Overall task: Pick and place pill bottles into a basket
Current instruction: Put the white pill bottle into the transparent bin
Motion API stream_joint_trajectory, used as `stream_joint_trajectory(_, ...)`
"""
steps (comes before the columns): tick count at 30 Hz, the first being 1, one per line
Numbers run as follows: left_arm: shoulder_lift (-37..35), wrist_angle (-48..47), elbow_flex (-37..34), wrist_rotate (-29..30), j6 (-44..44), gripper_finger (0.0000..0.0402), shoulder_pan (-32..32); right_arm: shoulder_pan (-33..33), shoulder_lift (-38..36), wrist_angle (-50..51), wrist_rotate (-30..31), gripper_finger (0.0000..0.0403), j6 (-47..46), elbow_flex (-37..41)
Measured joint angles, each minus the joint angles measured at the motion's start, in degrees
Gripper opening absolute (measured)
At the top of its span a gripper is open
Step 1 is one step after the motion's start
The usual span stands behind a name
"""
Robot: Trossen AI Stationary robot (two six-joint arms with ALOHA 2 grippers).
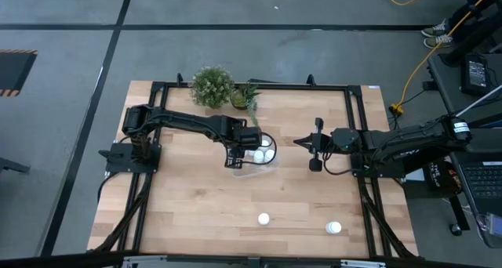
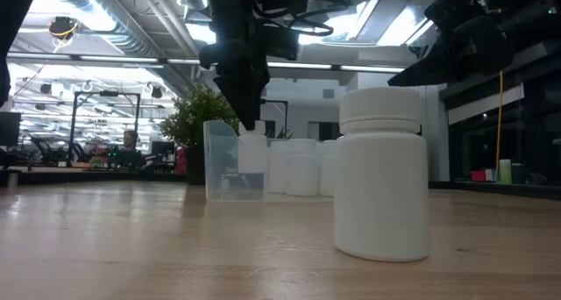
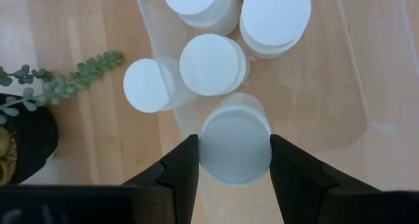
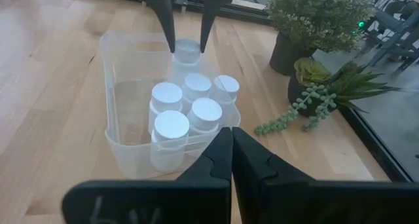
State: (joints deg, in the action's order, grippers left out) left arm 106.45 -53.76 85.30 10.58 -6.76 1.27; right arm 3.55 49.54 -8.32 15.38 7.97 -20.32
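Observation:
The clear plastic basket (image 1: 265,168) stands mid-table and holds several white pill bottles (image 4: 185,109). My left gripper (image 3: 234,168) points down over the basket's left end, shut on one more bottle (image 3: 236,140), which is inside the basket (image 4: 188,52). My right gripper (image 4: 231,149) is shut and empty, hovering to the right of the basket (image 1: 301,143). Two more bottles stand upright on the table near its front edge (image 1: 263,219) (image 1: 335,228). One of them shows close up in the low view (image 2: 383,173). My left gripper pinches the bottle's cap (image 3: 209,145) between its two fingers, one on each side. The fingers (image 4: 167,18) come from above, pointing down. The bottle hangs upright inside the basket's left end. Its base is clear of the basket's floor.
A bushy potted plant (image 1: 212,86) and a smaller trailing succulent (image 1: 245,98) stand at the table's far edge, just behind the basket. Bare wooden tabletop (image 1: 188,205) lies at the front left.

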Motion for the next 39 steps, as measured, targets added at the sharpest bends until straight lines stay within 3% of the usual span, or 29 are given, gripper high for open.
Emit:
stream_joint_trajectory(23,2.3,1.2,0.0,3.0,0.9,0.0154,-1.2,0.0,0.0,-0.3,0.0,0.0005,0.0,0.0)
stream_joint_trajectory(31,2.2,1.3,0.0,3.2,1.2,0.0195,-1.2,0.0,0.0,-0.3,0.0,0.0005,0.0,0.0)
stream_joint_trajectory(39,2.2,1.5,0.0,3.3,1.6,0.0199,-1.2,0.0,0.0,-0.3,0.0,0.0005,0.0,0.0)
